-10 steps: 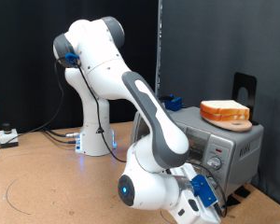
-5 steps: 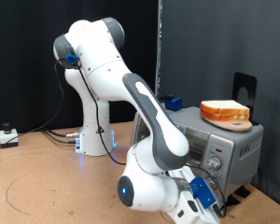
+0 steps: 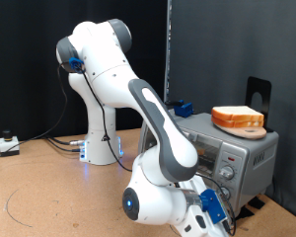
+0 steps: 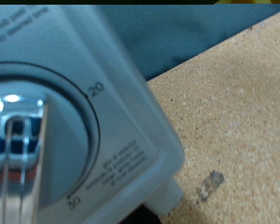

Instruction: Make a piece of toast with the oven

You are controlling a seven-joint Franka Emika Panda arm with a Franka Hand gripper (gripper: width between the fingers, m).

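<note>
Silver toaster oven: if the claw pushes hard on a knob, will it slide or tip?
The boxy silver toaster oven looks low, wide and flat-based on the chipboard table, so probably won't tip. It might slide slightly.

Counted — one silver oven (image 3: 232,156), one robot arm (image 3: 138,118). One stack of bread slices (image 3: 238,118) on the oven top; slices in it too merged to count. One small blue block (image 3: 182,108) far behind — one dial (image 4: 47,131) close up.
</note>
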